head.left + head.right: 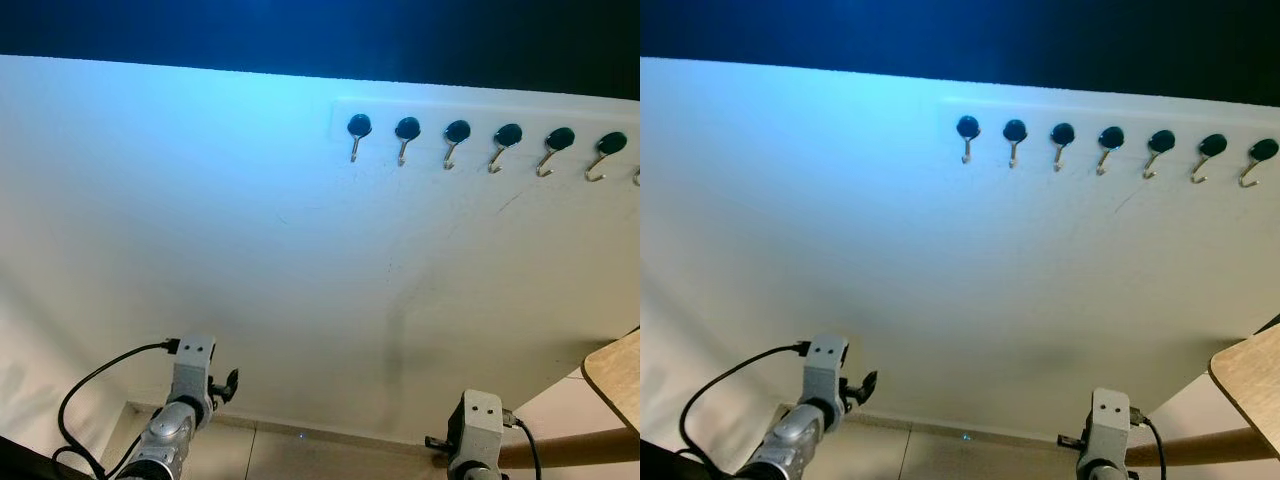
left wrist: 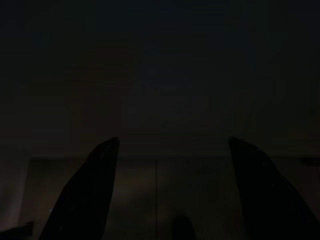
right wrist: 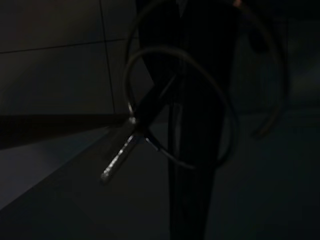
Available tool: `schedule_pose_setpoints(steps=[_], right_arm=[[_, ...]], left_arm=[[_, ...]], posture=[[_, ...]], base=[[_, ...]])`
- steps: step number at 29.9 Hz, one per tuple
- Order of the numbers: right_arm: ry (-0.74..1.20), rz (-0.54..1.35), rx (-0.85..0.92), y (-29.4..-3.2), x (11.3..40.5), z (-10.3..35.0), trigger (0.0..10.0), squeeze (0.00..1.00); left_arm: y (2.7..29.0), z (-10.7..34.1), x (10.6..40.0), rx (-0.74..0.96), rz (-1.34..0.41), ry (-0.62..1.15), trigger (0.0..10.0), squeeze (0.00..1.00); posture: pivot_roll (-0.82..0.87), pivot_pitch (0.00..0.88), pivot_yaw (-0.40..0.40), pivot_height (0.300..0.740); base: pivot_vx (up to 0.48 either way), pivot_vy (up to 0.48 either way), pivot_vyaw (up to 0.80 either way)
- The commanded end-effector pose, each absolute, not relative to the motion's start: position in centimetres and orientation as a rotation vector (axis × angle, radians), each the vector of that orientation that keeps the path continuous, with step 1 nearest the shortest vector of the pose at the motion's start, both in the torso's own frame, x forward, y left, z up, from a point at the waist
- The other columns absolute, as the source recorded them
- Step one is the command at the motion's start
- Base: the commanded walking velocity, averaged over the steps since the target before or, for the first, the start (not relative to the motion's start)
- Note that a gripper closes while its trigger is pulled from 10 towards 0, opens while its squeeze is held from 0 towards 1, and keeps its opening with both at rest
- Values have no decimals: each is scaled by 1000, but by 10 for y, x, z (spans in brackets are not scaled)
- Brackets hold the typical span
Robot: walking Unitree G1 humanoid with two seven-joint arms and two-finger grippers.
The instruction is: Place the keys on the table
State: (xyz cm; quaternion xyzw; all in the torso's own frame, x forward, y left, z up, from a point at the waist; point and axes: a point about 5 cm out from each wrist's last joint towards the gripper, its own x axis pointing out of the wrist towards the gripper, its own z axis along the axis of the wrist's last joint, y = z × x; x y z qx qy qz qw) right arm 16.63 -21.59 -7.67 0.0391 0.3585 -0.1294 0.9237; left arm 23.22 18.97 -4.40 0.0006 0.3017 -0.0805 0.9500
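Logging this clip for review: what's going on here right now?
The robot faces a white wall with a row of bare hooks. Its right gripper hangs low with a key ring and key at its closed fingers. The left gripper hangs open and idle. A wooden table edge sits at the right.

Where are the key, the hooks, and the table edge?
key [image 3: 117, 161], right wrist view, on its lit shaft.
hooks [image 1: 457, 132], left eye view, on the third hook's black knob.
table [image 1: 612, 372], left eye view, on its wooden corner.
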Motion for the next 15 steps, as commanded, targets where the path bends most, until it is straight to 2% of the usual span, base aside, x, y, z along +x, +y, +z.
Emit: schedule_pose_setpoints(steps=[1,4,15], right_arm=[[742,-283,75,-219,164,-78,10000,0],[745,-286,70,-219,164,-78,10000,0],[749,-316,87,-216,162,-80,10000,0]], left_arm=[[185,-47,230,-26,-163,625,10000,0],[184,-47,231,-28,-165,626,10000,0],[177,-44,238,-28,-193,610,10000,0]], posture=[[0,7,3,740],[-3,14,6,740],[-6,30,16,740]], base=[[0,0,0],[0,0,0],[-309,0,0]])
